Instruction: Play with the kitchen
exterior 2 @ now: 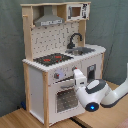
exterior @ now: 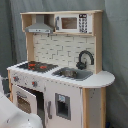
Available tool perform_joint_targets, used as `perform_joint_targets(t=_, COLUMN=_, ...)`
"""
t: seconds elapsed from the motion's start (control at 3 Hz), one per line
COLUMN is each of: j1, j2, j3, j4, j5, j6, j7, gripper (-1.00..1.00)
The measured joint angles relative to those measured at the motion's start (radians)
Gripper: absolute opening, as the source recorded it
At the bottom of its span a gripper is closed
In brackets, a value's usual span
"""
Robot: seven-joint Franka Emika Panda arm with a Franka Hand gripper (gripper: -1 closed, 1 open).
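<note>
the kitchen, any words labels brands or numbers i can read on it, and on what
No text can be read in either exterior view.
The kitchen has a microwave with a dark button panel at its side; its markings are too blurred to read.
The knobs below the stovetop show no legible marks.
The robot arm shows only a blue light, no lettering.
</note>
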Motion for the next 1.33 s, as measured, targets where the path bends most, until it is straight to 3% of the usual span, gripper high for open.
perform_joint_targets(t=0.67, j1=0.007, j2=0.016, j3=-0.069, j4=0.127, j5=-0.107, j6=-0.064, j7=-0.104, gripper=1.0)
perform_joint_targets(t=1.33, j1=0.014, j2=0.07, j3=-0.091, j4=0.201, j5=-0.19, j6=-0.094, j7=-0.27, gripper=1.0)
